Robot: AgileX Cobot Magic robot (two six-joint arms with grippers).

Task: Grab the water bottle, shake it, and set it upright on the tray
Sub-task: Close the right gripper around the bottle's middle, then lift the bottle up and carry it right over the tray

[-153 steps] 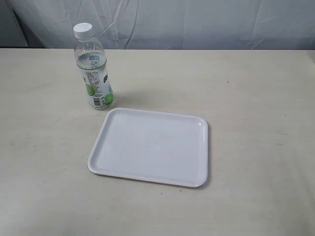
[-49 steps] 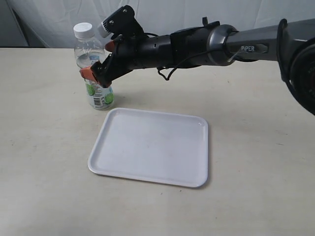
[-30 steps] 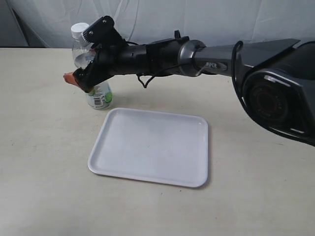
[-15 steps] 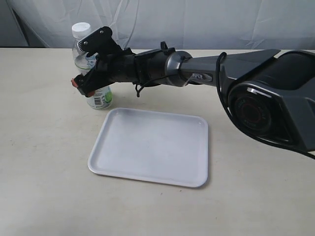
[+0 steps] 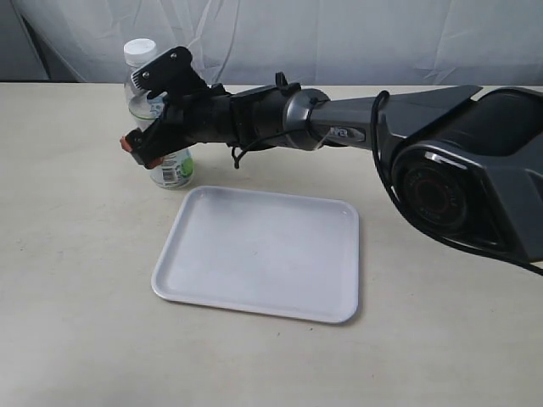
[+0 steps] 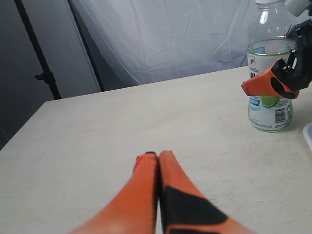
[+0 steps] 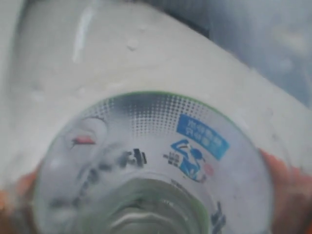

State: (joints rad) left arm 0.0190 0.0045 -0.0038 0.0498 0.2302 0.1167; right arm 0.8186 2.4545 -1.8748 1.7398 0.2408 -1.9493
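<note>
The water bottle (image 5: 172,166) stands upright on the table at the back left, just beyond the far left corner of the white tray (image 5: 254,254). My right gripper (image 5: 148,137) reaches across from the right and is open around the bottle's middle, an orange finger on each side. In the right wrist view the bottle (image 7: 146,146) fills the space between the fingers (image 7: 287,187). The left wrist view shows the bottle (image 6: 269,109) with an orange finger (image 6: 265,83) across its label. My left gripper (image 6: 158,155) is shut and empty, raised over the table, apart from the bottle.
The long dark right arm (image 5: 356,114) spans the back of the table above the tray's far edge. A white curtain (image 5: 339,38) hangs behind the table. A corner of the tray (image 6: 308,135) shows beside the bottle in the left wrist view.
The right arm came in from the right and reached the bottle, its open fingers passing around the bottle's middle. In the last half second it has hardly moved.
</note>
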